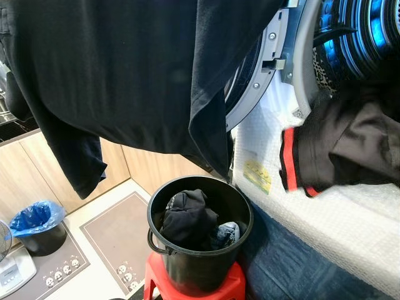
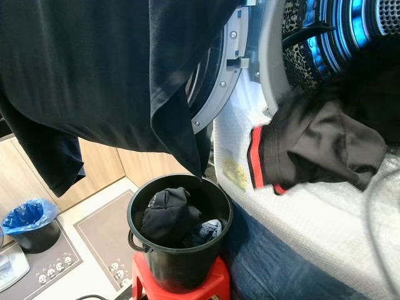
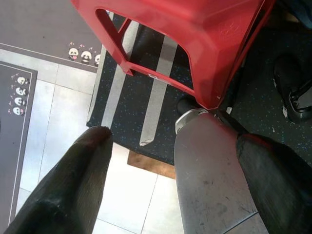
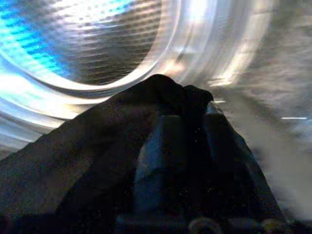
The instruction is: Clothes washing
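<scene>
I can't read any text from here — the yellow sticker [image 1: 257, 175] on the washing machine's wrapped front [image 1: 325, 219] is too blurred, and the white print on the black garment in the bucket [image 1: 177, 201] is too small

Black garment [image 1: 137, 69] hanging across washer door [image 1: 253, 75], dark clothes [image 1: 350, 140] draped over drum mouth [image 1: 359, 31]

There was one black bucket [image 1: 199, 250], one red stool [image 1: 194, 287] and one washing machine drum [image 1: 359, 31]. Two panda-print floor mats [image 1: 115, 240] lay beside one blue-lined bin [image 1: 39, 228].
</scene>
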